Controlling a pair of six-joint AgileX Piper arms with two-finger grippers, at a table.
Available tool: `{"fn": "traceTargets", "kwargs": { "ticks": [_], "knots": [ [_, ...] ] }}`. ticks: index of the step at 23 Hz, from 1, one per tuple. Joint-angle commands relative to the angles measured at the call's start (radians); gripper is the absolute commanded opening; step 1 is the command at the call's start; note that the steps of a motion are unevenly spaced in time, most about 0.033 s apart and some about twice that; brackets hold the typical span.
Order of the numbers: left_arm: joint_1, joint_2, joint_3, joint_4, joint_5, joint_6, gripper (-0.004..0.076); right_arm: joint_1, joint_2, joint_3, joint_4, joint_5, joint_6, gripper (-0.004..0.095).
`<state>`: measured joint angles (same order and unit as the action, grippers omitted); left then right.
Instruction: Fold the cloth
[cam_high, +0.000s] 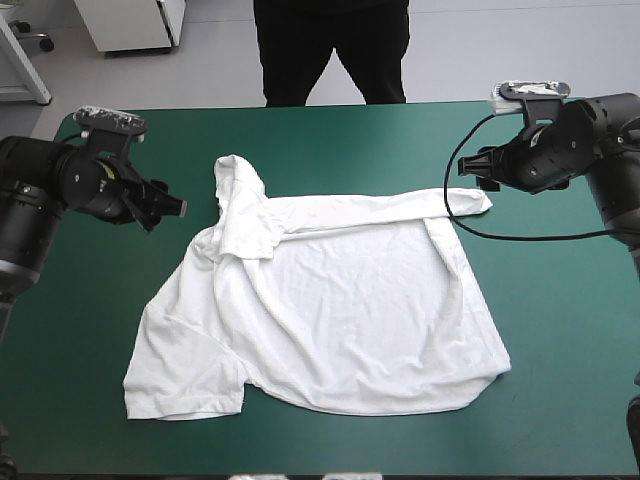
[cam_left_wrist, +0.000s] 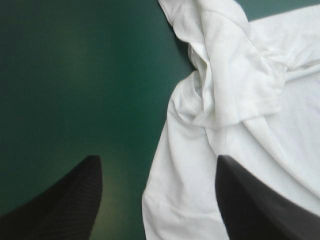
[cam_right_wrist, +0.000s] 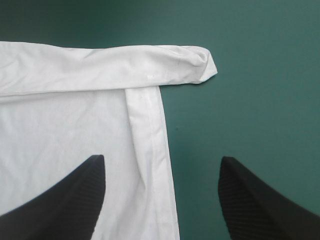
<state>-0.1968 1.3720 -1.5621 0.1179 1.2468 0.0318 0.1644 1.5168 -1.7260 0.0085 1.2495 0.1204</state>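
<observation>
From above, the T-shirt (cam_high: 330, 320) lies spread mid-counter (cam_high: 560, 330), its far edge turned over into a band and one sleeve (cam_high: 240, 205) bunched; your left hand (cam_high: 165, 205) and right hand (cam_high: 475, 168) hover at its far corners, both released; in the left wrist view the crumpled sleeve lies ahead, so flatten it before pinching; in the right wrist view the band's corner (cam_right_wrist: 202, 65) sits ahead; take both layers together.

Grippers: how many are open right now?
2. The left gripper stands open across the T-shirt's left edge, one finger over the cover, one over cloth. The right gripper stands open across its right edge, near the far corner. Neither holds cloth.
</observation>
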Motion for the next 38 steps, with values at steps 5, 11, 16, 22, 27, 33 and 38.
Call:
{"fn": "traceTargets", "kwargs": {
  "ticks": [5, 11, 16, 22, 27, 33, 38],
  "knots": [
    [-0.001, -0.120, 0.220, -0.011, 0.040, -0.104, 0.0475, -0.007, -0.044, -0.028, 0.001, -0.001, -0.009, 0.0602],
    [0.082, -0.052, 0.268, -0.037, -0.020, -0.105, 0.0475, -0.007, -0.044, -0.028, -0.001, -0.001, -0.009, 0.0578],
    [0.150, 0.121, 0.268, -0.118, -0.047, -0.007, 0.0475, -0.007, -0.042, -0.028, -0.001, -0.001, -0.011, 0.0577],
    [0.150, 0.247, 0.268, -0.124, -0.073, 0.014, 0.0475, -0.007, -0.042, -0.028, -0.003, -0.001, -0.013, 0.0577],
    [0.150, 0.318, 0.268, -0.118, -0.128, 0.014, 0.0475, -0.007, -0.042, -0.028, -0.003, -0.001, -0.013, 0.0577],
    [0.150, 0.421, 0.268, -0.128, -0.149, 0.014, 0.0433, -0.007, -0.042, -0.028, -0.009, -0.001, -0.017, 0.0577],
    [0.150, 0.427, 0.268, -0.135, -0.118, 0.014, 0.0031, -0.007, -0.042, -0.028, -0.050, -0.001, -0.017, 0.0577]
  ]
}}
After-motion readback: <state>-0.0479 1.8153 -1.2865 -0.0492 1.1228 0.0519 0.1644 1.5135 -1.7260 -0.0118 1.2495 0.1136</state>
